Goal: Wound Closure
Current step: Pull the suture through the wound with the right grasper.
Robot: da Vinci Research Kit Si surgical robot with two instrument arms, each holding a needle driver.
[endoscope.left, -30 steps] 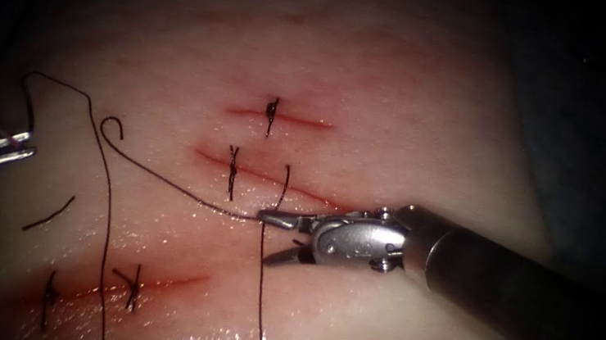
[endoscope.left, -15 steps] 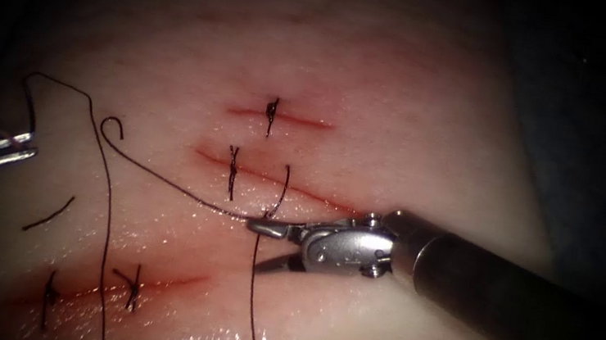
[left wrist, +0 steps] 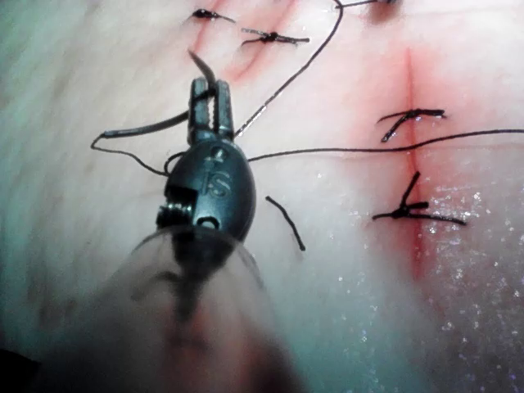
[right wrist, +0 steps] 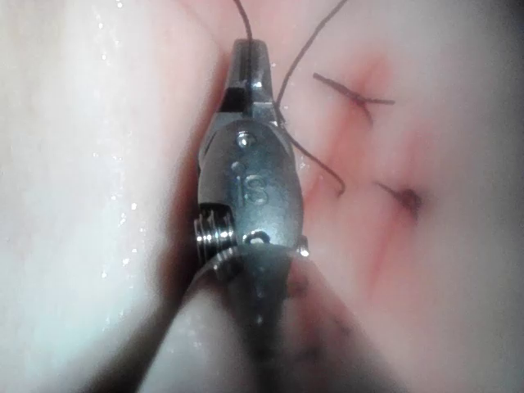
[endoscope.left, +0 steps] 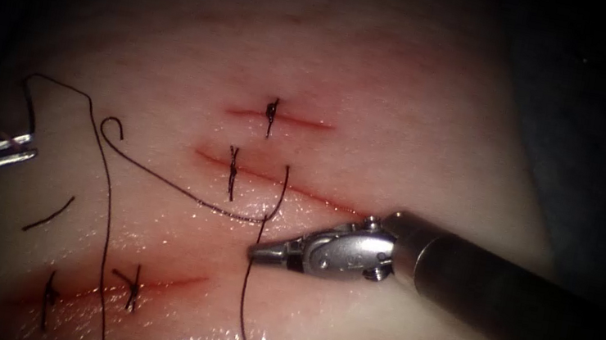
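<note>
R hand (endoscope.left: 255, 252) now closed on thread (endoscope.left: 244, 301).

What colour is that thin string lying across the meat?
The thread is dark, close to black, against the pale pink tissue. It shows best in the endoscope view.

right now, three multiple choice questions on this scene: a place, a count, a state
1. Where is the right claw? A on the top cut; B between the middle cut and the lowest cut; C at the left edge.
2. Stitches on the lowest cut? A one; B two; C four.
3. The right claw is: A open; B shut on tissue; C shut on thread.
Answers: B, its tip lies between those cuts; B, two dark stitches cross it; C, it pinches the thread.
</note>
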